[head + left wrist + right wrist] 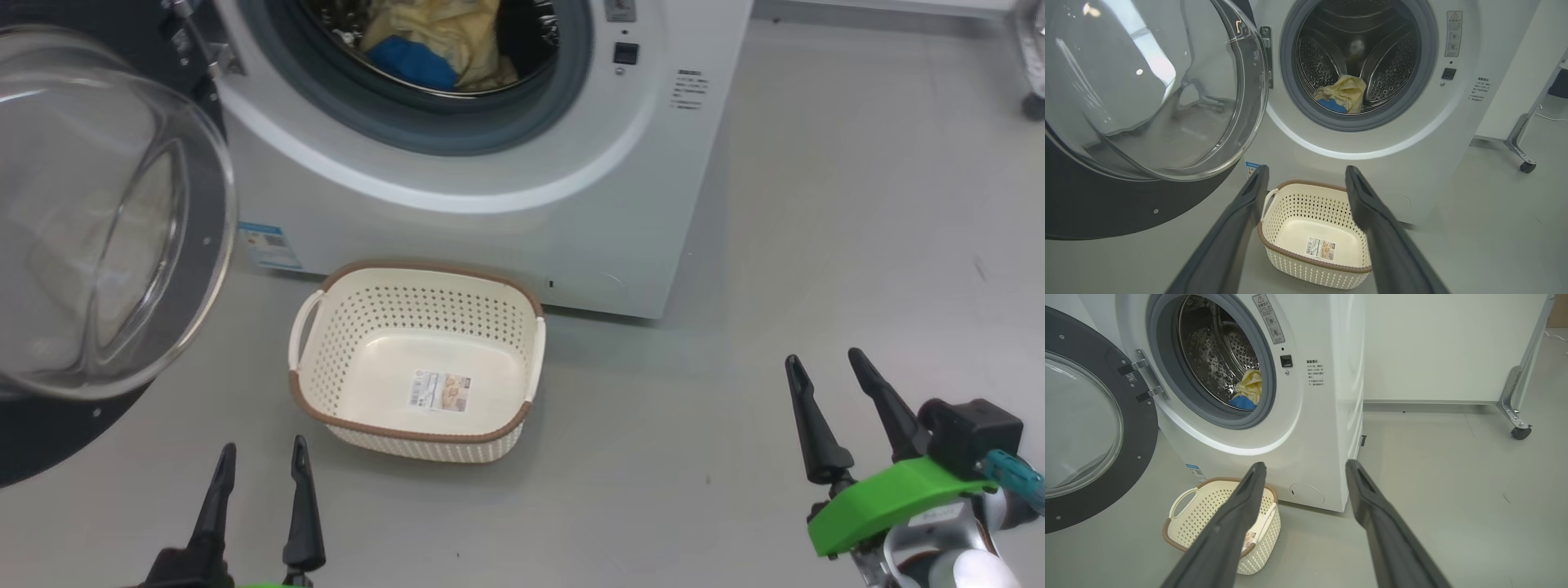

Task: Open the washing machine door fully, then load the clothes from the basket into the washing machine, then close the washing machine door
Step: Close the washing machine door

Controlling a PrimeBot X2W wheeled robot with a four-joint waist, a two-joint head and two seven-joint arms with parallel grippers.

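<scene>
The white washing machine (506, 237) stands with its round black door (106, 220) swung wide open to the left, the glass bowl bulging outward. Cream-yellow and blue clothes (441, 41) lie inside the steel drum, also seen as clothes (1343, 96) and clothes (1247, 392). The cream basket (326, 384) sits on the floor before the machine with just a label sticker on its bottom. My left gripper (261, 457) hovers open at the lower left, near the basket's front left corner. At the lower right, well clear of the basket, my right gripper (824, 363) hangs open with nothing in it.
Grey floor (816, 245) spreads to the right of the machine. A castor wheel of a metal frame (1521, 432) stands at the far right by a white wall. The open door (1147, 94) juts out over the floor left of the basket (1306, 245).
</scene>
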